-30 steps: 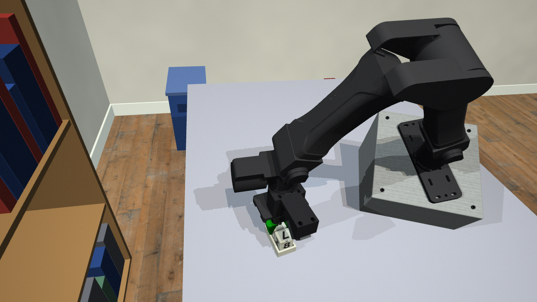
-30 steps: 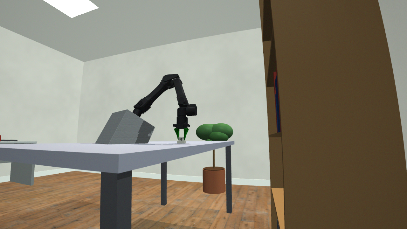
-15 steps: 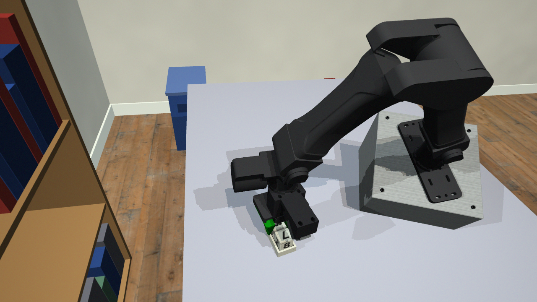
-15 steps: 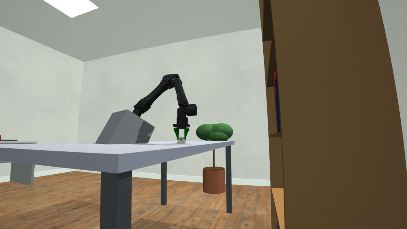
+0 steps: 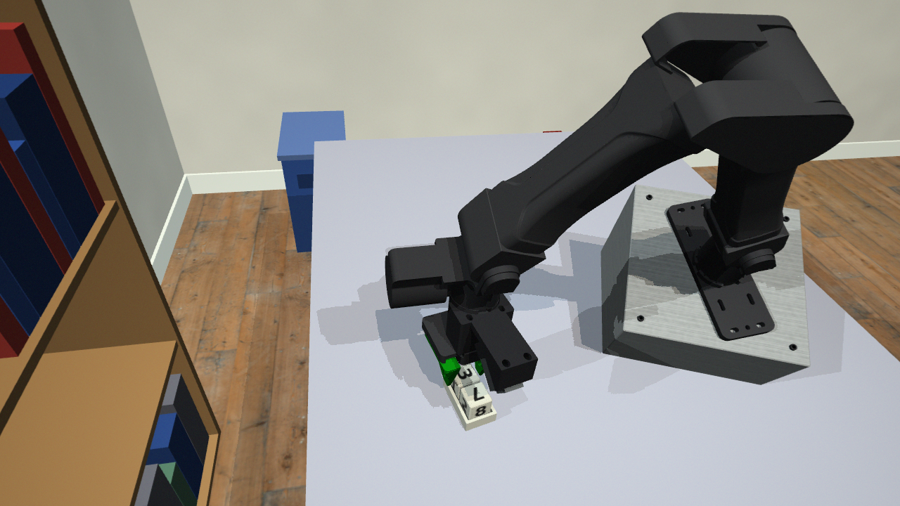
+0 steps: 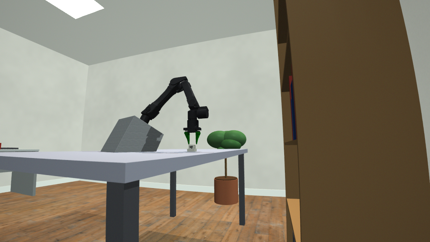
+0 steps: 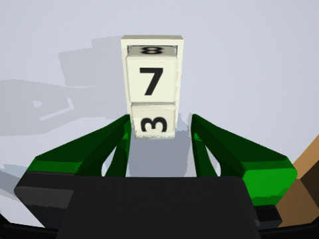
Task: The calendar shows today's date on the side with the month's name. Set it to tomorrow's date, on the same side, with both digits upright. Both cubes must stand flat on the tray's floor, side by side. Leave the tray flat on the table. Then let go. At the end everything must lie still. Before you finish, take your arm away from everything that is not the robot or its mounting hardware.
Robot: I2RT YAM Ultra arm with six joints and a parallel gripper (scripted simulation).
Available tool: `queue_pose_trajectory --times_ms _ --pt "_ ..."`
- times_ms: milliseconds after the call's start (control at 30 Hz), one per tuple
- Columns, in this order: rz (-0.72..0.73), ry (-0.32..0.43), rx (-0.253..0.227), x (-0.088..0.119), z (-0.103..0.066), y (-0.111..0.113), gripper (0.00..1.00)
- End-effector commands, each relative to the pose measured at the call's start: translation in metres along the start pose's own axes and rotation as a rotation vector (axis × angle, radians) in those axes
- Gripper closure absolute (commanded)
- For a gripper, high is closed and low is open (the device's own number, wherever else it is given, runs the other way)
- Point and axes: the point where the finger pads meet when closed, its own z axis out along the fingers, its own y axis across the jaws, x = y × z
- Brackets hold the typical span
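Gripper (image 7: 161,137) fingers apart, holding nothing, above cream tray (image 7: 125,76).
Green wedge fingers flank matte cube "3" (image 7: 154,124); cube "7" (image 7: 151,79) behind.

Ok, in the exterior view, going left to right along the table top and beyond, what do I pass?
Tilted grey metal block → green-fingered black gripper above small cream calendar cube → round green potted bush → tall brown bookshelf.

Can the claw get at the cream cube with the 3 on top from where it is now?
Probably yes. The open claw hangs just above the cream cube with the 3, green fingers on each side; nothing lies between.
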Motion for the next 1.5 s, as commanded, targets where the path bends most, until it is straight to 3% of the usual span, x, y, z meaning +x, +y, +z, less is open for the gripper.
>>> queue_pose_trajectory --times_ms 0,300,600,633,1467 --pt "0.013 -0.005 -0.009 0.002 -0.019 0.003 0.53" --pt "0.013 -0.005 -0.009 0.002 -0.062 0.002 0.53" --pt "0.013 -0.005 -0.009 0.002 -0.070 0.002 0.53" --pt "0.013 -0.005 -0.009 0.002 -0.070 0.002 0.00" --pt "0.013 -0.005 -0.009 0.002 -0.073 0.002 0.00"
